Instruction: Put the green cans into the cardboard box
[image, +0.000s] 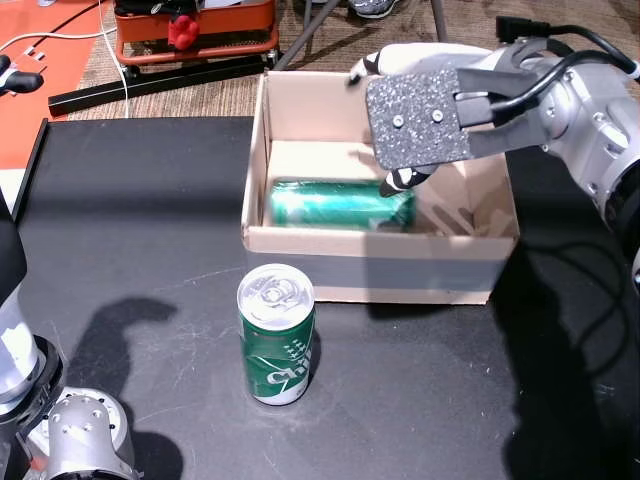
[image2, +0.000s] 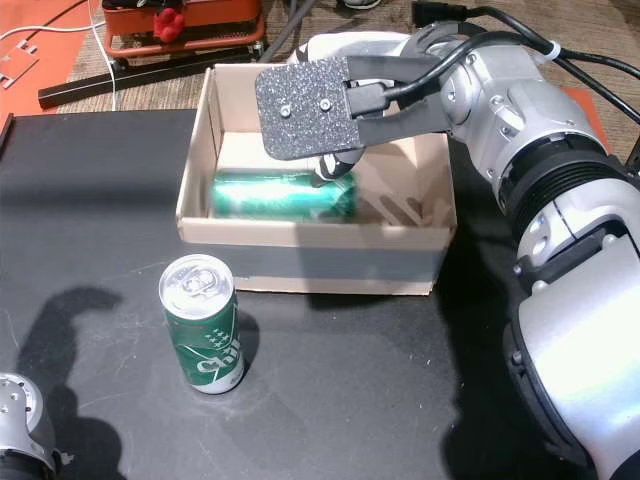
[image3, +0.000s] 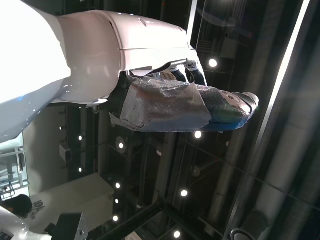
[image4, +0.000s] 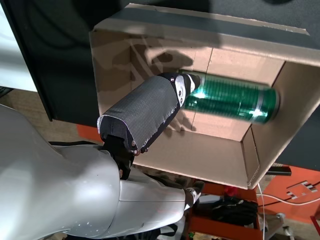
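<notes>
One green can (image: 340, 203) (image2: 283, 195) lies on its side on the floor of the cardboard box (image: 380, 265) (image2: 310, 258), toward the near wall. My right hand (image: 420, 120) (image2: 320, 110) hovers over the box, open, with a fingertip just above the can's right end. In the right wrist view a padded finger (image4: 145, 112) points at the lying can (image4: 230, 96) without gripping it. A second green can (image: 277, 335) (image2: 205, 325) stands upright on the black table in front of the box. My left hand (image: 85, 435) (image3: 170, 105) is raised at the near left, holding nothing.
The black table (image: 130, 220) spreads left of and in front of the box. Behind it, on the floor, stand an orange cart (image: 195, 25) and a black bar (image: 150, 85). An orange mat with a white cable (image: 60, 40) lies at the far left.
</notes>
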